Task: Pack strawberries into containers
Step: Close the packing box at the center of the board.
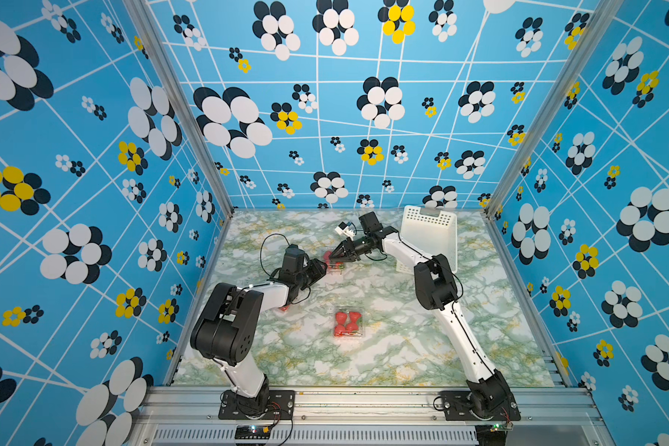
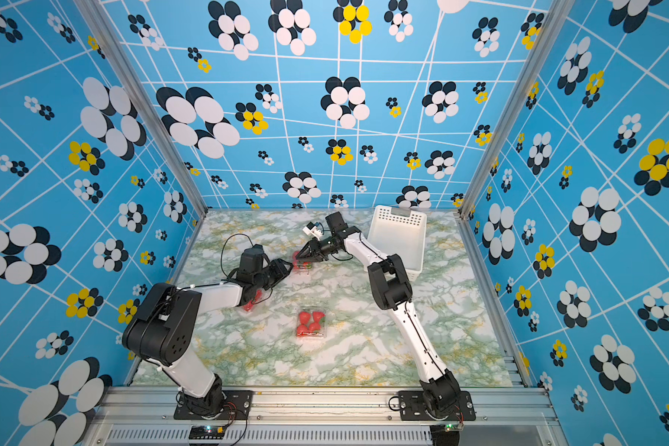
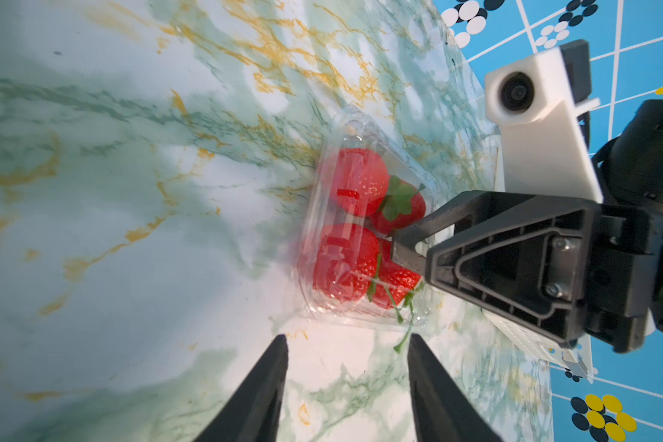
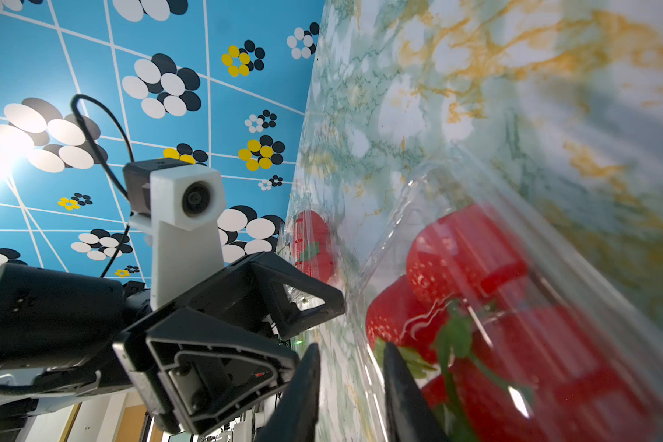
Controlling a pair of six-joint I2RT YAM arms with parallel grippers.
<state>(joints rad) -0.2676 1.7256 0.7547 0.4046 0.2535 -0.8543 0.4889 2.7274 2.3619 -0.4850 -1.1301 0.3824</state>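
4 strawberries (image 1: 348, 322) fill the near punnet (image 1: 360, 335), which lies at the tabletop's (image 1: 383, 359) middle in both top views. At its 12 o'clock the far punnet (image 1: 339, 269) sits between the 2 grippers. There the top views give only red patches, while the left wrist view shows 4 berries inside the clear walls. The left gripper (image 3: 347, 356) stops just short of it at 7 o'clock, jaws wide with nothing between them. The right gripper (image 1: 335, 255) reaches in from 2 o'clock, tips at the rim. Only the right wrist view shows the clear wall standing between its fingers (image 4: 399, 375), which are narrowly apart. Whether they pinch it I cannot tell.

The tabletop is glossy marble print in green, white and ochre. A white perforated basket (image 1: 429, 235) stands at 1 o'clock, near the back wall. Blue walls (image 1: 325, 116) carry white lines and black, white and yellow flowers.

Under the left forearm (image 1: 271, 293), at 9 o'clock of the near punnet, a red patch (image 2: 251, 305) shows, mostly covered.
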